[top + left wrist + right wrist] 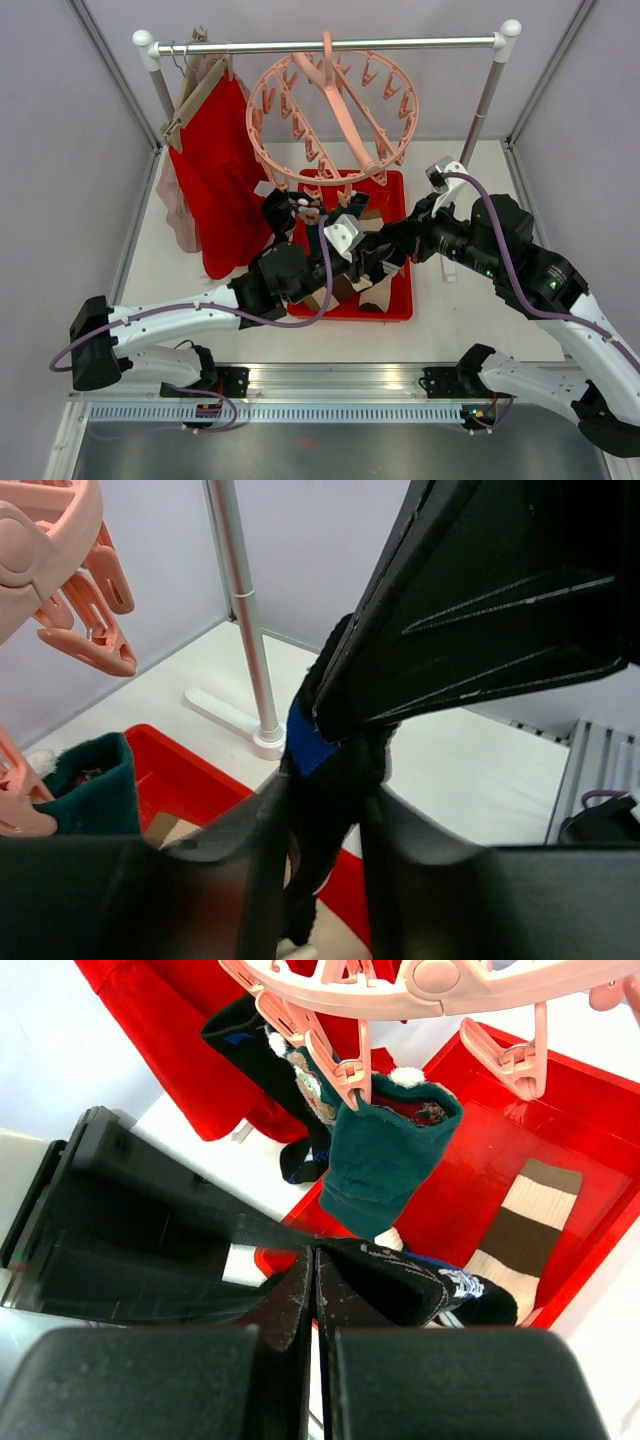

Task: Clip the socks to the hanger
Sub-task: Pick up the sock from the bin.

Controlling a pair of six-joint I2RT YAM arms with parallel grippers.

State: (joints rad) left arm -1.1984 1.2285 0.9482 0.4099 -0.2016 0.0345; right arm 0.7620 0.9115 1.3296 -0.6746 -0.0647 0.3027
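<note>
The pale-pink ring hanger (330, 120) hangs from the rail, its pegs dangling over the red tray (395, 300). A dark teal sock (385, 1155) is clipped to one peg, and a black sock (262, 1045) hangs from a peg beside it. Below them a black sock with white markings (430, 1280) is stretched between both grippers. My right gripper (318, 1260) is shut on its upper edge. In the left wrist view the same sock (330, 770), showing a blue patch, runs down between my left gripper's (325, 810) fingers, which are closing on it from both sides.
A beige and brown striped sock (525, 1225) lies in the tray. A large red cloth (215, 170) on a wooden hanger hangs at the rail's left end. The rack's right pole (240, 610) stands on the white table beyond the tray.
</note>
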